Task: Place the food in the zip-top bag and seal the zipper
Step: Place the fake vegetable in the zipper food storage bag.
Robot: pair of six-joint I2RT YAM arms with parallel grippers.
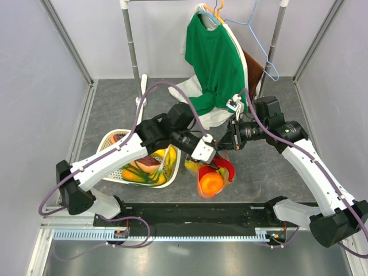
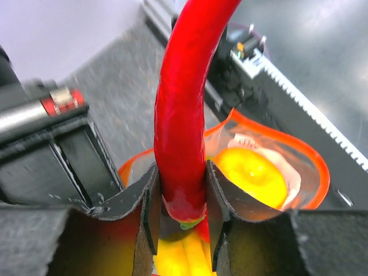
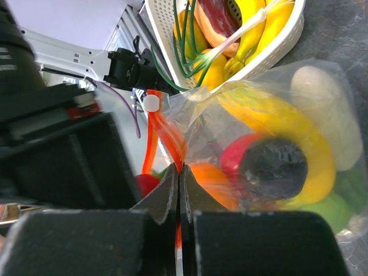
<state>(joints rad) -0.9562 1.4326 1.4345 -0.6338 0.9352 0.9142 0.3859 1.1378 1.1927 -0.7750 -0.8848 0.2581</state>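
My left gripper [image 1: 213, 150] [image 2: 181, 178] is shut on a long red chili pepper [image 2: 181, 115] and holds it, stem end down, over the open mouth of the zip-top bag [image 1: 210, 178]. In the left wrist view the orange-red zipper [image 2: 322, 167] rings the mouth, with an orange [image 2: 250, 172] and bananas [image 2: 178, 253] inside. My right gripper [image 1: 230, 142] [image 3: 179, 172] is shut on the zipper strip [image 3: 164, 129] and holds the bag's edge up. Through the clear bag [image 3: 276, 80] I see a banana [image 3: 276, 121], a dark piece [image 3: 271, 167], a white radish [image 3: 325, 115] and a lime [image 3: 322, 210].
A white lattice basket [image 1: 115, 138] [image 3: 270, 49] with more toy food stands left of the bag. A green shirt [image 1: 215, 63] hangs on a rack at the back. A metal rail [image 1: 172, 230] runs along the near edge.
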